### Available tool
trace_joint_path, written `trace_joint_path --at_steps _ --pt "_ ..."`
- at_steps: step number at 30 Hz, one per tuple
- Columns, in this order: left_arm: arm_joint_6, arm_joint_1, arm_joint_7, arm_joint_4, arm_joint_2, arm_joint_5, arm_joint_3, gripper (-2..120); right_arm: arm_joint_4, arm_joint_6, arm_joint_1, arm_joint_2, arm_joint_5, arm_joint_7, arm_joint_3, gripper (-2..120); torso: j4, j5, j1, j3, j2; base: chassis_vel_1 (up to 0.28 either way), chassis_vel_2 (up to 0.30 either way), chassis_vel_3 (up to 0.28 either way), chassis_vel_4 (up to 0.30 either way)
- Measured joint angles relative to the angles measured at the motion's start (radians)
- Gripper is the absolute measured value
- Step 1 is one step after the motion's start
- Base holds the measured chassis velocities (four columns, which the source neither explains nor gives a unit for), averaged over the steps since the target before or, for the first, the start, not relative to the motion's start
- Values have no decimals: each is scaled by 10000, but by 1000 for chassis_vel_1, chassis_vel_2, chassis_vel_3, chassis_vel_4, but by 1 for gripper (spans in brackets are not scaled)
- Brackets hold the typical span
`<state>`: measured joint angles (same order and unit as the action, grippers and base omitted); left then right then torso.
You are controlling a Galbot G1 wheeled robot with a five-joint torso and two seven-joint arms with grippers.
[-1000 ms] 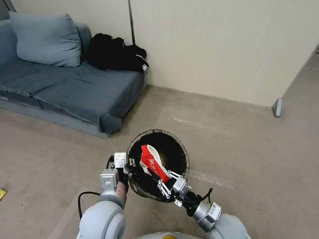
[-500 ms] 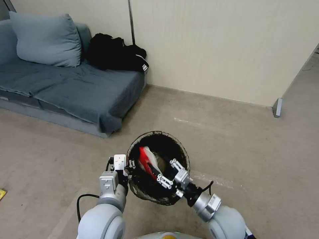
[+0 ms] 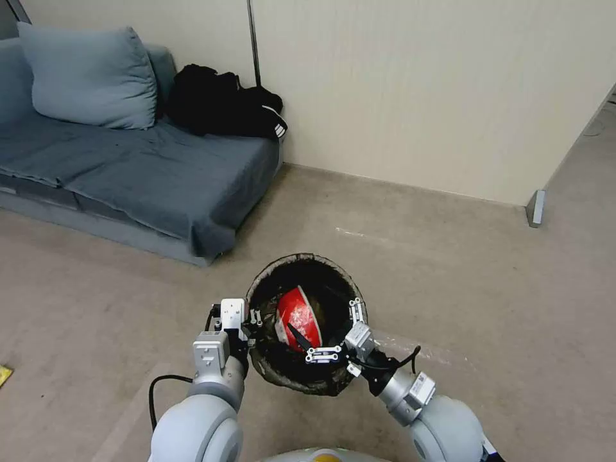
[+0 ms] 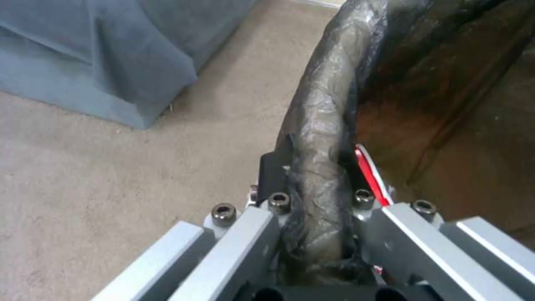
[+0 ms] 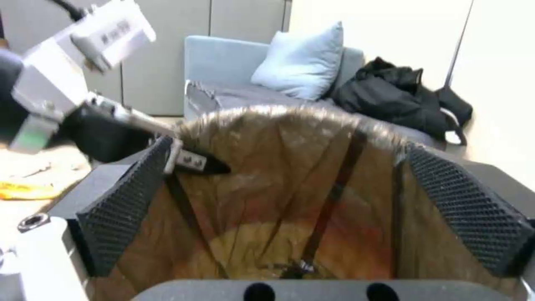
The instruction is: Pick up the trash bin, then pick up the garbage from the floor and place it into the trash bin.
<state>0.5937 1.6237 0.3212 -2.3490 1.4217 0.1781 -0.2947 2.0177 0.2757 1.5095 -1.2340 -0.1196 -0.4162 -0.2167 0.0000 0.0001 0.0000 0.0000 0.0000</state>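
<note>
One bin (image 3: 307,385), two grippers, one red-and-white cup (image 3: 299,319); in the room behind, one sofa (image 3: 128,173), one pillow (image 3: 86,74), one heap of black clothing (image 3: 224,102) and one yellow scrap (image 3: 4,374) on the floor (image 3: 449,276) at the robot's far left.

Bin: round, lined with a dark bag folded over the rim, held above the floor directly in front of the robot; its mouth faces upward toward the head camera.

Left gripper (image 3: 247,324): at the bin's left rim, fingers closed onto it; the left wrist view shows the bag-covered rim (image 4: 320,138) pinched between the two metal fingers (image 4: 245,242), one outside the wall and one inside (a sliver of the red cup (image 4: 368,171) lies just past the inner finger).

Right gripper (image 3: 340,330): over the bin's right-near rim, fingers spread wide and holding nothing; in the right wrist view the two black textured pads (image 5: 125,205) stand well apart, with the brown bag lining (image 5: 278,196) seen between them.

Cup: crushed, lying inside the bin on the lining, left of and below the right gripper's fingertips; apart from them, not between them; near the left gripper's inner finger.
</note>
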Motion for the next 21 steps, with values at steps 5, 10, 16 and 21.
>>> trace_joint_path --at_steps 5,10,16,21 --pt "-28 -31 -13 153 -37 125 -46 0 1034 97 172 -196 33 423 -184 100 1 -1 1 0 0 0 0 0 0" --pt "35 -69 -74 257 -67 67 -68 0 2107 -159 481 -679 127 1558 -394 100 0 -2 0 0 0 0 0 0 0" --pt "-30 -97 -131 319 -76 60 -120 0 2870 -237 1057 -1368 80 2606 -971 100 -1 -1 0 0 0 0 0 0 0" --pt "-150 -93 -132 344 -78 125 -141 0 3137 -386 1553 -1798 424 3268 -1340 100 -2 -1 0 0 0 0 0 0 0"
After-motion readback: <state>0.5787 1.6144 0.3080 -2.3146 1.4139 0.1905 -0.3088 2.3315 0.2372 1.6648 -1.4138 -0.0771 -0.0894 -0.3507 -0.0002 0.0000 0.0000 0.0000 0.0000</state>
